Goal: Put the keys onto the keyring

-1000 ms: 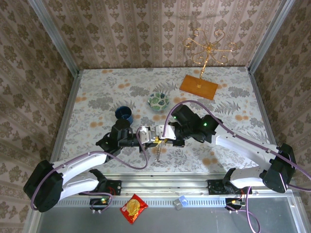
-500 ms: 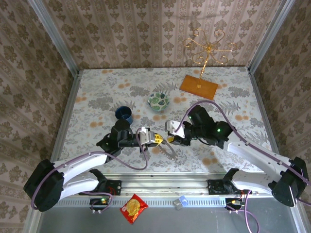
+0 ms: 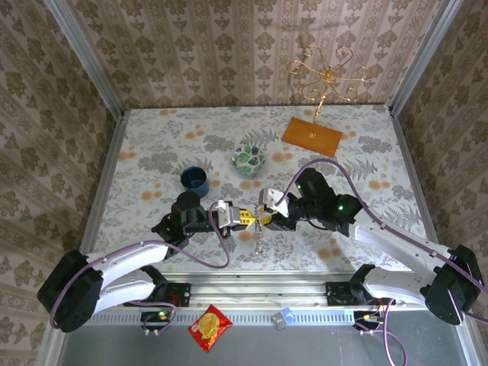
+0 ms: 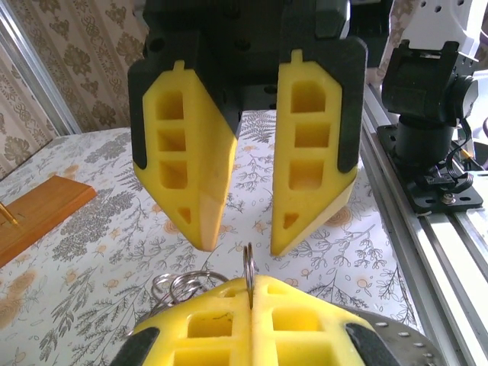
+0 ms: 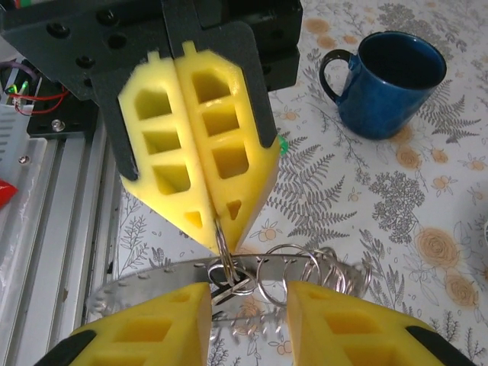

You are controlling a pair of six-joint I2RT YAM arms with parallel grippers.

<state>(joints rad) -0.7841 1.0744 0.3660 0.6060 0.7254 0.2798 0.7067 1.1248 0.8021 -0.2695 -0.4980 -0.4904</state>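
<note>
Grey keyring crosswise at left tool

We find no text, label, brand or number that we can read. The red and yellow packet near the arm bases carries print too small for us to make out, as does the tiny mark on the orange board.

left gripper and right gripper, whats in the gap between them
A cluster of linked wire rings: the left gripper, jaws shut, pinches one thin ring; the others spread toward the right gripper, jaws open. The right wrist view shows it best.
</note>
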